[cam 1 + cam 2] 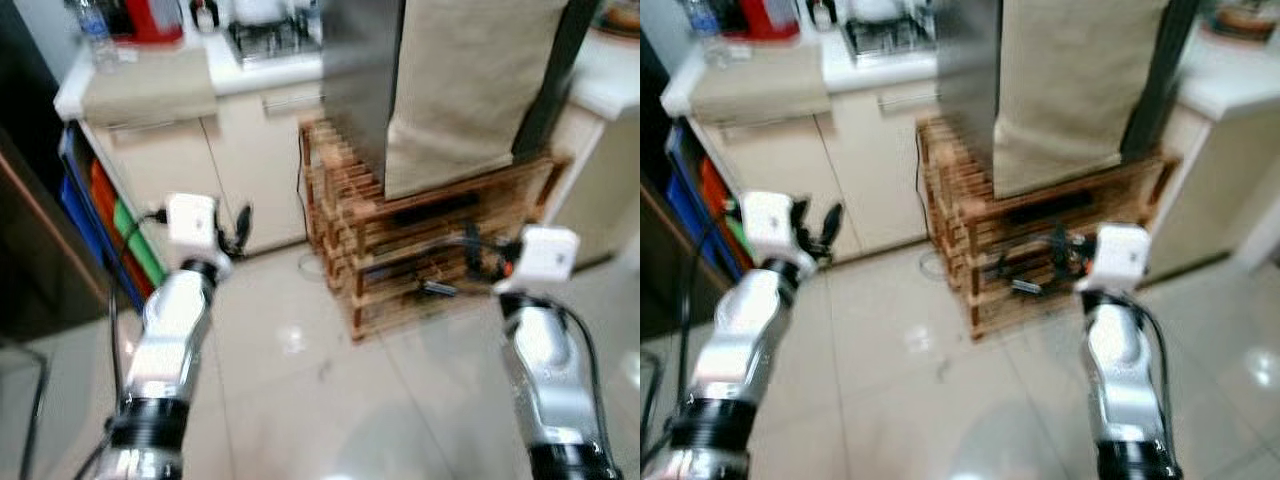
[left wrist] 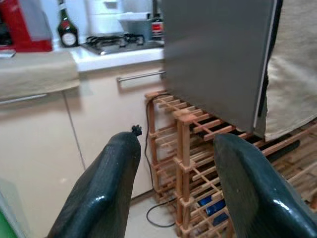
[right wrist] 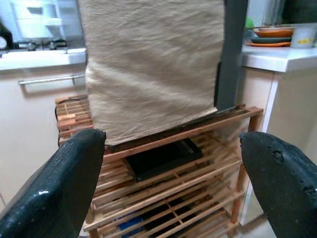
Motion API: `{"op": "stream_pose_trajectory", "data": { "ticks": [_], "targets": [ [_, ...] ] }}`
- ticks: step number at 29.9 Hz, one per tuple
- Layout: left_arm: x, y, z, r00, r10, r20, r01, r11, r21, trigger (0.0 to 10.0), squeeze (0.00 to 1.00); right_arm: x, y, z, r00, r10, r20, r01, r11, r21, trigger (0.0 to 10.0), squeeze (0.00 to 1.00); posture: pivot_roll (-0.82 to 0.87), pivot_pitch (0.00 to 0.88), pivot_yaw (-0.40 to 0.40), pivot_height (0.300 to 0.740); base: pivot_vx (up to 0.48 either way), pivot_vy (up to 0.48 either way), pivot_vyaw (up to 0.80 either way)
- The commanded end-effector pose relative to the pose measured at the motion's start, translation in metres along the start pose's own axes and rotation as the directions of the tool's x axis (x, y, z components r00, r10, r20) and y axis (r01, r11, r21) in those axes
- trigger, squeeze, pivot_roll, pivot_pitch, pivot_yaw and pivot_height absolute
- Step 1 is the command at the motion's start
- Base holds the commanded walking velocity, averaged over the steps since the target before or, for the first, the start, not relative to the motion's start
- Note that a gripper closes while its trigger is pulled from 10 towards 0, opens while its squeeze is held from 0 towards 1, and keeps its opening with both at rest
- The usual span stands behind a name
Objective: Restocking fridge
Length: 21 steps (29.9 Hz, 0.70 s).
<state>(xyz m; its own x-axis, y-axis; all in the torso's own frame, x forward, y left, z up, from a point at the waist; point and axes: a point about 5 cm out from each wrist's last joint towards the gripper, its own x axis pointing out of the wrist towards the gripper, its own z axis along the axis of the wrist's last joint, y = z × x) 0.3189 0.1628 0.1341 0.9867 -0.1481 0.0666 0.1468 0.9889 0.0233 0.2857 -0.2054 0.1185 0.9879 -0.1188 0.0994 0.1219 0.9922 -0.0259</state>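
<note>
Left eye view looks down on a pale tiled floor (image 1: 300,360) with both silver arms raised in front of a small grey fridge (image 1: 360,70) that stands on a slatted wooden rack (image 1: 370,250). A beige cloth (image 1: 470,90) hangs over the fridge's front and reaches down to the rack's top shelf. The picture is somewhat blurred.

The left end effector (image 1: 240,225) is held up before a cream cabinet (image 1: 240,170), to the left of the rack and apart from it. In the left wrist view its two black fingers (image 2: 106,193) are spread well apart with nothing between them; past them are the fridge's grey side, the rack and a black cable on the floor.

The right end effector (image 1: 478,258) is held near the rack's front, at the level of its middle shelves. In the right wrist view its fingers (image 3: 59,188) are spread wide and hold nothing; between them show the cloth, the rack's slats and a flat black object (image 3: 161,157) lying on a shelf under the fridge.

Behind the rack runs a white worktop (image 1: 250,70) carrying a gas hob (image 1: 265,38), a red appliance (image 1: 150,18) and a clear plastic bottle (image 1: 95,35). A dark bottle (image 2: 67,29) stands beside the hob in the left wrist view. Plates (image 3: 270,35) sit on the worktop right of the fridge.
</note>
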Motion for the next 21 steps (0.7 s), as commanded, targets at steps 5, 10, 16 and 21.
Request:
{"op": "stream_pose_trajectory", "data": {
  "ticks": [5,10,16,21],
  "targets": [
    [-0.003,0.009,-0.002,0.999,0.034,-0.009,-0.034,0.999,0.040,10.0,0.00,0.001,0.010,0.001,1.000,0.028,0.001,-0.028,0.999,0.020,10.0,0.00,-0.10,0.000,0.085,0.740,0.000,0.469,-0.64],
    [-0.003,0.008,-0.002,1.000,0.029,-0.002,-0.029,0.999,0.021,10.0,1.00,0.001,0.009,0.001,1.000,0.021,0.005,-0.021,1.000,0.015,10.0,0.00,-0.10,0.000,0.085,0.740,0.000,0.376,-0.64],
    [-0.004,-0.002,-0.004,0.999,-0.041,-0.009,0.041,0.998,0.040,10.0,1.00,0.002,0.014,0.001,1.000,0.024,0.009,-0.025,1.000,0.016,10.0,0.00,-0.11,0.000,0.089,0.740,0.000,0.000,0.00],
    [-0.003,-0.003,-0.009,0.999,-0.021,-0.032,0.021,1.000,0.010,10.0,1.00,0.003,0.020,0.001,0.998,0.056,0.005,-0.056,0.998,0.016,10.0,0.00,-0.11,0.000,0.084,0.740,0.000,0.000,0.00]
  ]
}}
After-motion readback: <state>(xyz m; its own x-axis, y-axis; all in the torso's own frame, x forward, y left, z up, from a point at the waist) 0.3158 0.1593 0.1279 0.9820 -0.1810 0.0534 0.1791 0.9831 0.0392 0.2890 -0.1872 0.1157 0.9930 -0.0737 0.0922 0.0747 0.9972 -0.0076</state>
